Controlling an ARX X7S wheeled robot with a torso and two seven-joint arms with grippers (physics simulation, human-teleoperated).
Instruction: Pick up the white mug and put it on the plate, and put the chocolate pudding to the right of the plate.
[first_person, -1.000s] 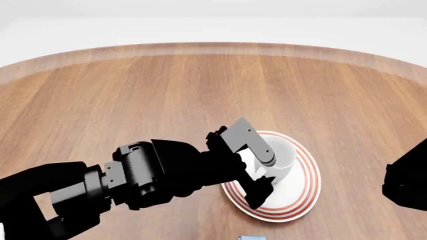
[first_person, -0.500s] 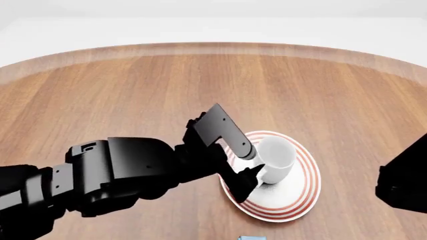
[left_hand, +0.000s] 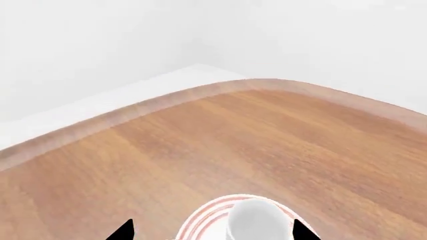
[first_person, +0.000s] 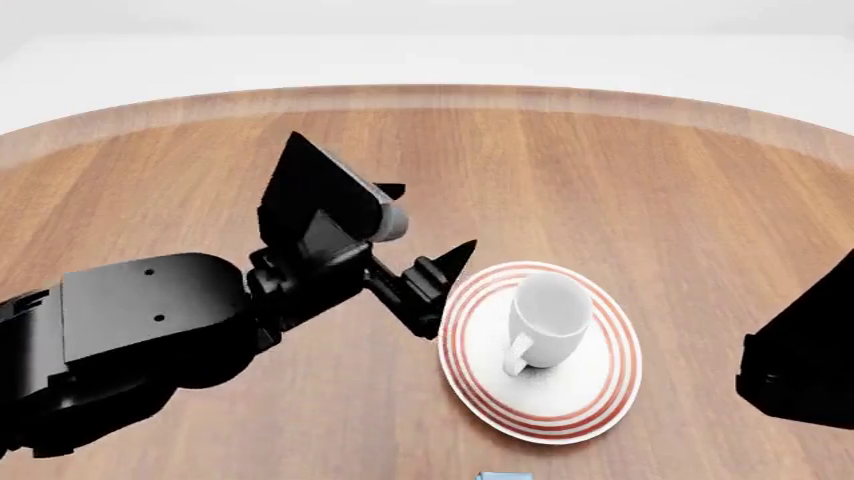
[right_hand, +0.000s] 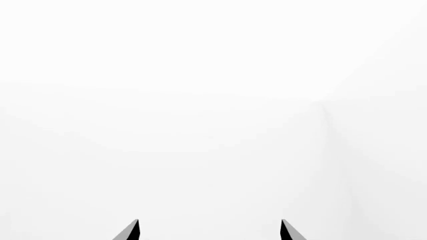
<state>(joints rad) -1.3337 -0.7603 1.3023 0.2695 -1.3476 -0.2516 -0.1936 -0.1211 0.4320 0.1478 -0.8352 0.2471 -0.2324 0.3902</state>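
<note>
Round wooden desk (first_person: 561, 160) w/ pale rim, white surroundings beyond; a small blue-ish sliver (first_person: 505, 475) shows at the head view's near edge, too little to identify; nothing lies btwn the left end effector (first_person: 427, 262) and the plate (first_person: 594, 395); dark bulk of the right arm (first_person: 801, 370) at the head view's right edge, apart from the plate.
Plate holds the white mug (first_person: 545, 318), upright, opening up, handle toward the robot; mug sits near plate centre; nothing visible inside it.
Left end effector is just beside the plate's left rim, raised, fingers spread wide, holding nothing, not touching mug; left wrist view shows mug (left_hand: 257, 222) btwn the two fingertips (left_hand: 123, 231).
Right end effector (right_hand: 210, 231): tips wide apart, facing blank white, empty.
</note>
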